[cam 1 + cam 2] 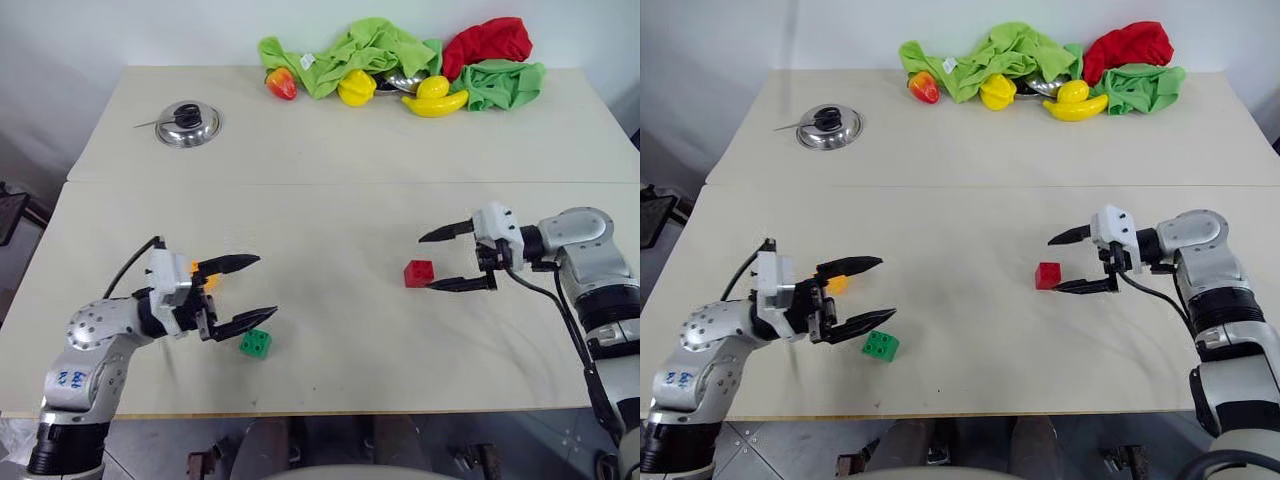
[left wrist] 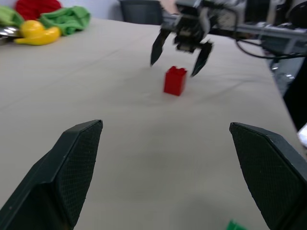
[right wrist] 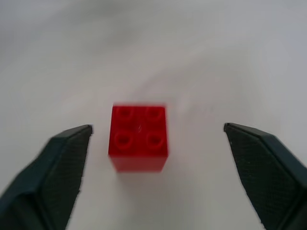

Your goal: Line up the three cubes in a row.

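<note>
The right gripper (image 1: 443, 259) hangs over the near half of the table (image 1: 330, 150) with its two black fingers spread wide and pointing toward the robot's left; nothing is between them. The red cube (image 1: 419, 273) sits on the table just off the fingertips, studs up, close to the nearer finger but apart from it; in the right wrist view it lies ahead of the gap between the two pads, a little nearer one pad, touching neither. The left gripper (image 1: 248, 288) is also spread wide and holds nothing, its fingers pointing level toward the robot's right. The green cube (image 1: 255, 343) rests on the table just below and beside the tip of the nearer finger; whether they touch cannot be told. The orange-yellow cube (image 1: 837, 284) shows partly behind the base of the farther finger, lying on the table near that finger's root. The red cube is well apart from the other two, across the open stretch between the two grippers. At the far edge lie the green and red cloths (image 1: 380, 50), toy fruits (image 1: 435, 97) and a metal lid (image 1: 187, 124).
</note>
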